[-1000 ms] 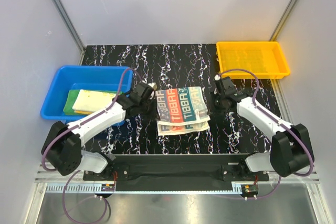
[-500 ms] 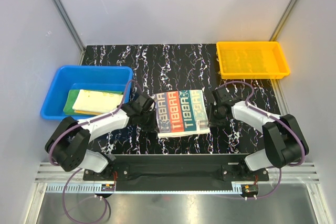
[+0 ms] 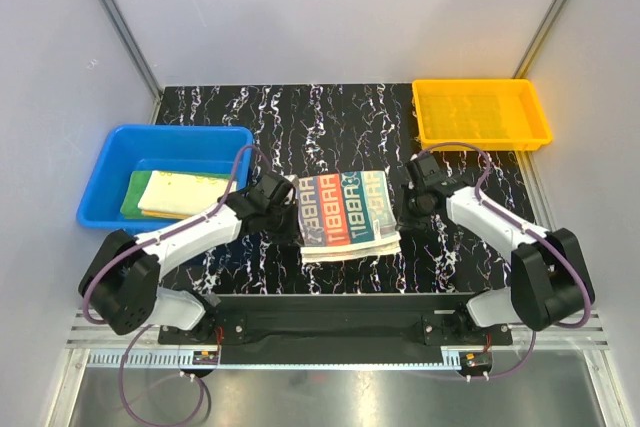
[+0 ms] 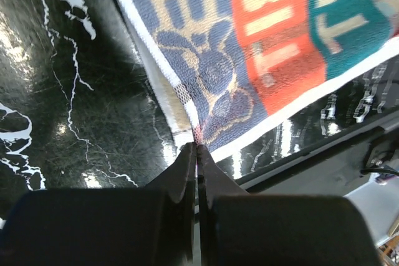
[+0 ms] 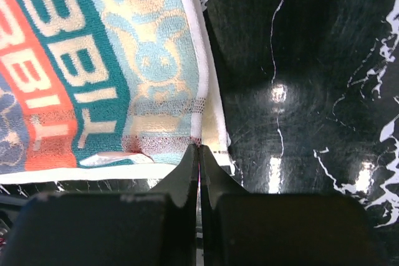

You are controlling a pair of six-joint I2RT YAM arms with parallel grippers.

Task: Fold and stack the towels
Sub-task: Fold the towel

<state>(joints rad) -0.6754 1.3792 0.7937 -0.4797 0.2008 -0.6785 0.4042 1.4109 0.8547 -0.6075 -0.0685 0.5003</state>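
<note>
Left gripper point(image 3: 290, 209) and right gripper point(image 3: 406, 199), each pinching a corner of the RABBIT towel point(image 3: 348, 212), now sit closer to the near edge of the table point(image 3: 330, 122) than a second ago. Towel lies slightly nearer too; cream layers at its near edge seem less splayed.

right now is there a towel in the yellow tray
No, the yellow tray shows only its bare floor in the top view.

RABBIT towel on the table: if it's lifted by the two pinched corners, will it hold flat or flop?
Likely floppy: the RABBIT towel lies in soft folded layers, so its middle should sag. Probably light, since the left fingers and right fingers pinch only thin hem. Layers may slide apart; their edges already sit uneven.
</note>
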